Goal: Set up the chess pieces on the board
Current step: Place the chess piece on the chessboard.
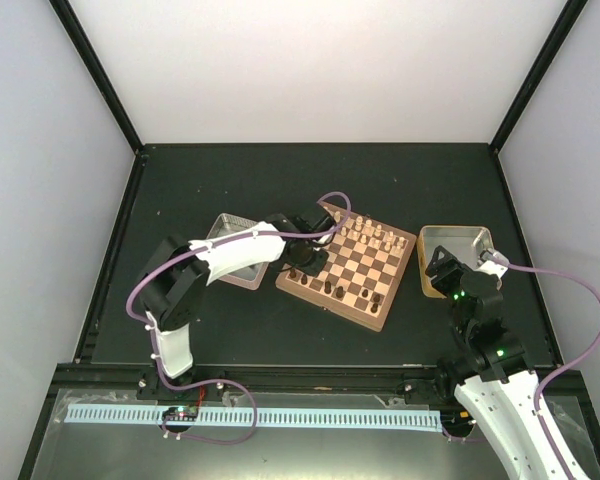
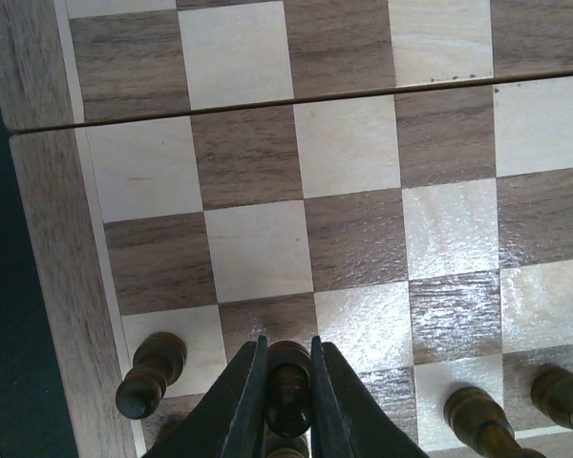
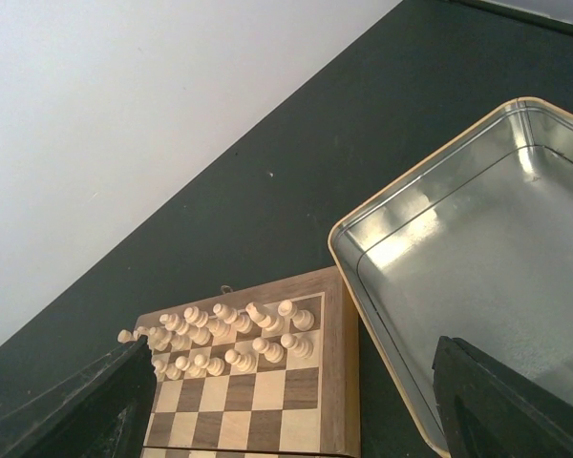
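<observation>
left gripper [image 2: 288, 348] is clamped on a dark chess piece [image 2: 288, 393] at a corner of the board [image 2: 48, 286], so it probably wants a straight drop mid-square, clear of the neighbouring pieces [image 2: 151, 374], while the right gripper [image 3: 286, 410] sits open

Dark table [image 1: 280, 170] had the chessboard [image 1: 365, 272] right under the left gripper [image 2: 287, 345], a metal tray [image 1: 230, 228] just left of it, and a second tray [image 1: 462, 245] just ahead of the right gripper [image 1: 440, 262].

Left tray [image 1: 229, 231] flanks the board [image 1: 366, 271] (right tray [image 1: 466, 246] opposite).
</observation>
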Available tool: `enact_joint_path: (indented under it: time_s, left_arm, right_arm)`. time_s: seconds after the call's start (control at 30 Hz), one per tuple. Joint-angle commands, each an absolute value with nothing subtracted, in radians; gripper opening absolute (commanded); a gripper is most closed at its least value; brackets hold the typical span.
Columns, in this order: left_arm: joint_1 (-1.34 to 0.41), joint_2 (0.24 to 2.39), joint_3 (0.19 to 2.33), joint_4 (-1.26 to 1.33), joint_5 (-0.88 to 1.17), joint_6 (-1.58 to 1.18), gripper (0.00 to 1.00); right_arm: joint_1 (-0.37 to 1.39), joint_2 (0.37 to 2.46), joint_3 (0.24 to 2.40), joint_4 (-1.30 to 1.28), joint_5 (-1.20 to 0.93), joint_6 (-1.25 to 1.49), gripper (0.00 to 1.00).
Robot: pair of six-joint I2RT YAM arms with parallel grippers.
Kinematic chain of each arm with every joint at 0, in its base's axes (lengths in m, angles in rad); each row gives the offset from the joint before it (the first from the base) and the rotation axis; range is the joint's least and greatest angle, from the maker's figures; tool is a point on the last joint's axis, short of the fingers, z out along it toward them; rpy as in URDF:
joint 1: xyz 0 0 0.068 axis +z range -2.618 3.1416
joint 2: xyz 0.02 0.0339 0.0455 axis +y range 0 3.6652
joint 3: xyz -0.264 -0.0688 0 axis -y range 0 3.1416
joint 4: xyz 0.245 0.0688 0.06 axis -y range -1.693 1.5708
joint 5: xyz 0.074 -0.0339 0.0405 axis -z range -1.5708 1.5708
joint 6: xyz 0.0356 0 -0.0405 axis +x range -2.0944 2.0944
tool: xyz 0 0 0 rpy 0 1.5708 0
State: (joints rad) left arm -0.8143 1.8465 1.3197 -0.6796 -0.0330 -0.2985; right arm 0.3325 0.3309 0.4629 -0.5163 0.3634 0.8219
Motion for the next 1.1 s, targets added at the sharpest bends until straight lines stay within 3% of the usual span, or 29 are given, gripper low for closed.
enact_joint_path:
  time_s: [0.0,0.43,0.73,1.07]
  left_arm:
    - [-0.821,1.876,1.374,-0.718,-0.06,-0.293,0.14]
    - [-0.82,1.921,1.404,-0.752,-0.057,-0.307,0.17]
    - [-0.819,1.91,1.42,-0.767,-0.058,-0.297,0.27]
    - [-0.783,1.753,1.394,-0.725,-0.147,-0.345,0.38]
  right_arm:
    - [0.338,0.318,0.454,-0.512,0.373,0.836,0.8]
    - [0.338,0.314,0.455,-0.515,0.376,0.833,0.81]
    - [0.337,0.314,0.456,-0.508,0.373,0.834,0.81]
    - [0.337,0.318,0.458,-0.509,0.373,0.832,0.81]
